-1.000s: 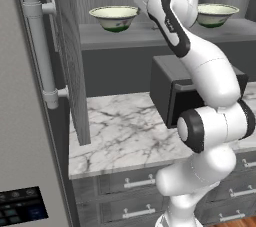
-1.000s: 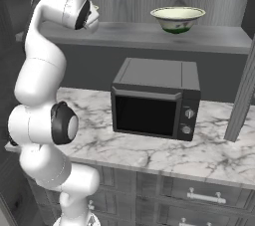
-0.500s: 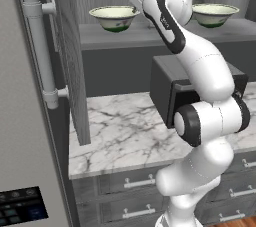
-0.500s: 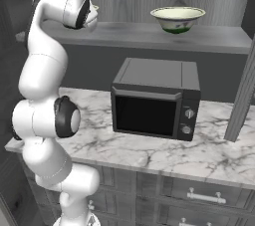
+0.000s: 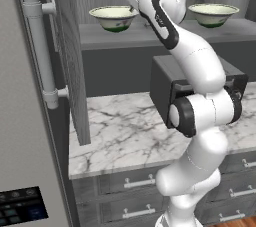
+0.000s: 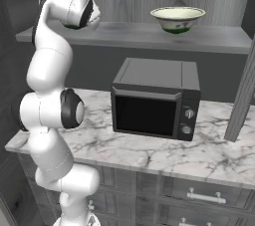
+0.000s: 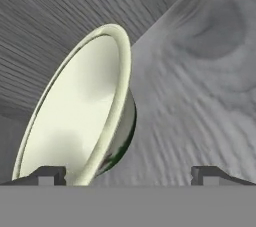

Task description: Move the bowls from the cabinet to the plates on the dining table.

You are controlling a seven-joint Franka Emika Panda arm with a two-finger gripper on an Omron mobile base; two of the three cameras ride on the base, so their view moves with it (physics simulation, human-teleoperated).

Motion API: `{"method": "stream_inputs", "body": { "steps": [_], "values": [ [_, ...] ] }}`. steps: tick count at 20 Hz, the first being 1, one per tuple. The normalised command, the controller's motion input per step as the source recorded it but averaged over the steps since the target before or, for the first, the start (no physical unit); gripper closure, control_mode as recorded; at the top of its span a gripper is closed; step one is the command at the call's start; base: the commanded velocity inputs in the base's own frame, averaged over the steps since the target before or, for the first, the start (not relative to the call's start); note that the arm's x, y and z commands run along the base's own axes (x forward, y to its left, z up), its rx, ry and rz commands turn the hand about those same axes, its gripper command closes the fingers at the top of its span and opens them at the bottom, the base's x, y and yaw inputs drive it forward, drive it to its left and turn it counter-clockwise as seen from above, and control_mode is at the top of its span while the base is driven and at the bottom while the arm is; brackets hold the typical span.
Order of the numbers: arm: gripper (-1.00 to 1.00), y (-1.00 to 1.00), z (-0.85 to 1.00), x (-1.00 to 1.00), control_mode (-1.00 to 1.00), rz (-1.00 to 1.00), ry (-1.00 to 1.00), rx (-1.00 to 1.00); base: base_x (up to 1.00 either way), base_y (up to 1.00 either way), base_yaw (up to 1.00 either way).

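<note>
Two cream-white bowls with a green band stand on the shelf of the open cabinet point(image 5: 150, 36). The left bowl point(image 5: 114, 17) fills the left of the rolled hand view point(image 7: 85, 116), its rim standing between my two fingertips. My gripper point(image 5: 134, 0) point(image 7: 127, 173) is open, right beside this bowl's right rim and holding nothing. The right bowl point(image 5: 213, 13) point(image 6: 178, 18) stands apart, farther along the shelf. In the right base view my hand point(image 6: 74, 8) hides the left bowl. The plates and the dining table are out of view.
The open cabinet door with its long bar handle point(image 5: 42, 46) juts out at the left. A black microwave point(image 6: 157, 98) stands on the marble counter point(image 5: 125, 131) under the shelf, behind my arm. Grey drawers point(image 6: 199, 195) run below the counter.
My hand has moved left along the shelf, closer to the left bowl. The jaws stayed open and both bowls stand where they were.
</note>
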Motion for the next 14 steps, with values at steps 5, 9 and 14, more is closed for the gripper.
{"method": "stream_inputs", "body": {
  "steps": [5,9,14],
  "values": [
    [-1.00,0.00,0.20,0.33,-1.00,0.00,-0.01,0.01,0.00,0.00,0.00],
    [-1.00,0.05,0.12,0.25,-1.00,0.00,0.00,0.01,0.00,0.00,0.00],
    [-1.00,0.07,-0.01,0.13,-1.00,0.00,0.01,0.00,0.00,0.00,0.00]
  ]
}}
